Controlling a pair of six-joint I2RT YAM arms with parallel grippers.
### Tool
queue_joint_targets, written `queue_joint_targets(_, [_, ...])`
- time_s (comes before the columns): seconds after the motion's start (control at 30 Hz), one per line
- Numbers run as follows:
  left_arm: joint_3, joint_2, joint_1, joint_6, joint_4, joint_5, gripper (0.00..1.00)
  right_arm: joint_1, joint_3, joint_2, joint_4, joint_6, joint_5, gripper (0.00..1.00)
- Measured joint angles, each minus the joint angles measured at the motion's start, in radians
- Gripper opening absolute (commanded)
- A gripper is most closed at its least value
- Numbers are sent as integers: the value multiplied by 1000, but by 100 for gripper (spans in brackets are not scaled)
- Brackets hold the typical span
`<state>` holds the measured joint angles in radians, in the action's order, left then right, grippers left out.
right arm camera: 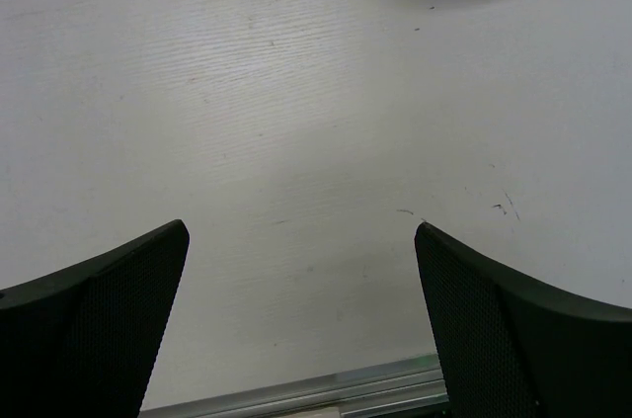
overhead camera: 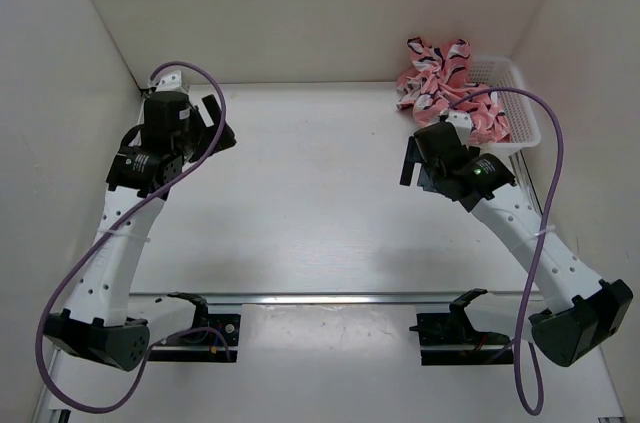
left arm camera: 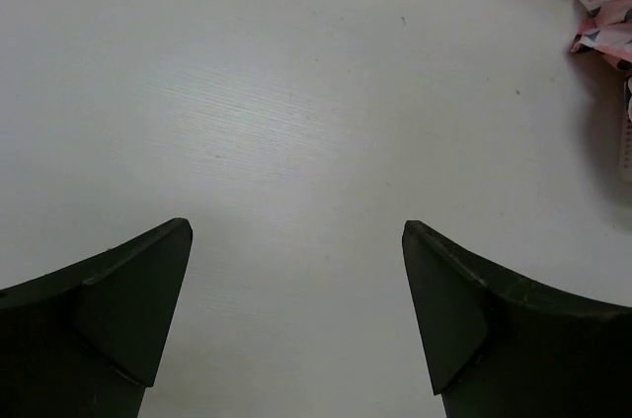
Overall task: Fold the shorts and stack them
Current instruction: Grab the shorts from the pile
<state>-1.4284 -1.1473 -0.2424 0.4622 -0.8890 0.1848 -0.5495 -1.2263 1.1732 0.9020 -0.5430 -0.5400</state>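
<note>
In the far-right corner, shorts [overhead camera: 440, 78] spill over the basket [overhead camera: 528, 121].

Right tool [right arm camera: 301, 227] gaping above table [right arm camera: 296, 82]

White table [overhead camera: 300, 203], white mesh basket [overhead camera: 522, 118] standing at its far right corner

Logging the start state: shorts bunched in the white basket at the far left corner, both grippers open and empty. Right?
Wrong side: the top external view shows the shorts in the white basket at the far right corner. Left gripper and right gripper are open and empty.
</note>
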Motion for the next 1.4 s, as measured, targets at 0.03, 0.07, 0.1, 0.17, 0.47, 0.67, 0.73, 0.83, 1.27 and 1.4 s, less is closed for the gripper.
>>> queue_joint_targets(0.03, [0,-7,0,2,0,-12,100,0,0,0,0,-2,-2,100])
queue_joint_targets(0.07, [0,-13,0,6,0,-18,100,0,0,0,0,-4,-5,100])
queue_joint_targets(0.1, [0,-20,0,8,0,-24,100,0,0,0,0,-6,-7,100])
queue_joint_targets(0.17, [0,-37,0,11,0,-39,100,0,0,0,0,-6,-17,100])
queue_joint_targets(0.47, [47,-114,0,8,-5,-97,100,88,-29,108,-26,84,-64,96])
queue_joint_targets(0.67, [51,-190,0,8,-10,-96,100,227,-358,443,-76,172,-58,99])
queue_joint_targets(0.73, [51,-215,0,8,-13,-96,100,269,-493,579,-80,191,-60,99])
queue_joint_targets(0.83, [50,-237,1,1,-22,-95,100,318,-705,779,-78,211,-47,99])
queue_joint_targets(1.27, [23,-316,11,-18,-27,-90,100,381,-1167,1174,-60,209,137,0])
queue_joint_targets(1.4, [23,-321,11,-19,-27,-89,100,374,-1160,1155,-64,206,164,0])
